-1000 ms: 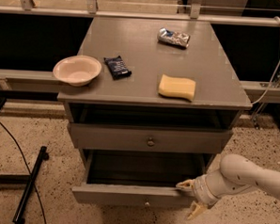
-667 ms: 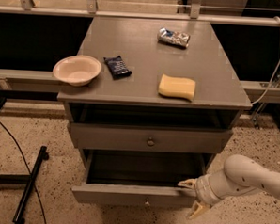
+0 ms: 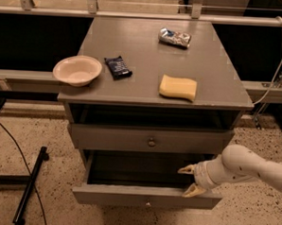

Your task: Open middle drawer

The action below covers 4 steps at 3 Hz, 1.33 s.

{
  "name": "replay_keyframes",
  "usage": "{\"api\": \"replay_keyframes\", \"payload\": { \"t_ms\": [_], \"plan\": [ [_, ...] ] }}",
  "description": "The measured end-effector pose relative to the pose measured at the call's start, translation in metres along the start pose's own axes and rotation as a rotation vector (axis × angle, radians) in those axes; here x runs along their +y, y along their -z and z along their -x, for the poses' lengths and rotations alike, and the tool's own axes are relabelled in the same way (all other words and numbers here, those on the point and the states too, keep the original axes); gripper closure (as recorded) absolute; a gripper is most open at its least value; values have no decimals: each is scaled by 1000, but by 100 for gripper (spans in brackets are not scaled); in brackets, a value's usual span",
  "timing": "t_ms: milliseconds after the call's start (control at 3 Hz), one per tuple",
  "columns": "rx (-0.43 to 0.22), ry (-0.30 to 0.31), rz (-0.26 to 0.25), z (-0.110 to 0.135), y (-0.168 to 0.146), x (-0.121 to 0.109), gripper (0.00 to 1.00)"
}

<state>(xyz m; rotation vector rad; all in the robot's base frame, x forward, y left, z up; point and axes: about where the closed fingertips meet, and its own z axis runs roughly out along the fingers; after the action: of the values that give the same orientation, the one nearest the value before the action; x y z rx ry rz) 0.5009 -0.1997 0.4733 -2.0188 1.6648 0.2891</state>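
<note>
The middle drawer (image 3: 127,197) is a grey shallow tray pulled well out of the cabinet, and its dark inside shows. Its flat front carries a small knob (image 3: 148,204). Above it is the taller top drawer front (image 3: 106,137) with its own knob. The lowest drawer is out of view. My gripper (image 3: 190,180) is at the right end of the middle drawer, just behind and above its front. Its pale fingers are spread open with nothing between them. The lower fingertip (image 3: 193,191) is at the front's top edge.
On the cabinet top (image 3: 149,48) lie a pale bowl (image 3: 77,70), a dark snack packet (image 3: 118,67), a yellow sponge (image 3: 178,87) and a silver bag (image 3: 175,37). A black stand and cable (image 3: 29,186) are on the floor at the left. A railing runs behind the cabinet.
My gripper has risen a little, from in front of the middle drawer's front to above its top edge. The drawer has stayed at the same opening.
</note>
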Motion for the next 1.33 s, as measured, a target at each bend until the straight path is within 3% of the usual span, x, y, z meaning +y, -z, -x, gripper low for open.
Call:
{"api": "replay_keyframes", "payload": {
  "t_ms": [333, 667, 1000, 1333],
  "plan": [
    [15, 12, -19, -4, -14, -32, 45],
    [27, 23, -23, -5, -22, -51, 45],
    [29, 12, 9, -11, -41, -53, 59],
    [26, -25, 51, -20, -55, -36, 57]
  ]
}}
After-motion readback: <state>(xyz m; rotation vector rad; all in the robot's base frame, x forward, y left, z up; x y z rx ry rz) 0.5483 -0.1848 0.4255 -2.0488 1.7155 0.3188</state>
